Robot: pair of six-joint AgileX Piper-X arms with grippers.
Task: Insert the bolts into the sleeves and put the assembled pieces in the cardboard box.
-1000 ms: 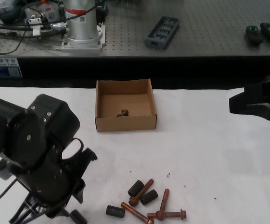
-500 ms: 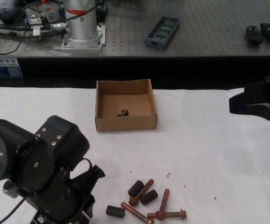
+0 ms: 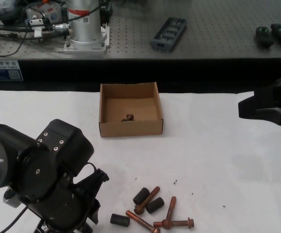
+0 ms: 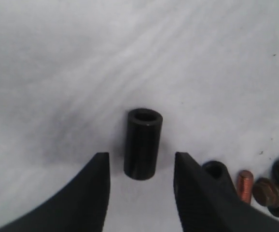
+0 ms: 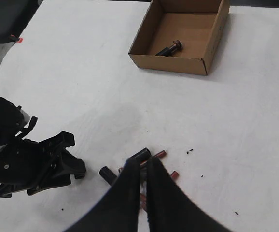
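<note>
Our left gripper (image 4: 140, 158) hangs low over the white cloth (image 4: 57, 58) with its fingers spread. A black sleeve (image 4: 143, 143) lies between them, touching neither. Our right gripper (image 5: 143, 166) keeps off to the side, its fingers pressed together on nothing. Loose bolts (image 3: 171, 211) and other sleeves (image 3: 141, 195) lie near the left arm. The cardboard box (image 3: 131, 129) holds one assembled piece (image 3: 128, 117).

There are four loose copper-coloured bolts (image 3: 147, 200). Three black sleeves (image 3: 141, 195) lie among them and a fourth sleeve (image 4: 143, 143) lies apart, which makes four sleeves in all. There is one cardboard box (image 3: 131, 129) with one assembled piece (image 3: 128, 117) in it, and on the bench behind are two small green-and-black objects (image 3: 265, 34) and one dark rack (image 3: 168, 31).
</note>
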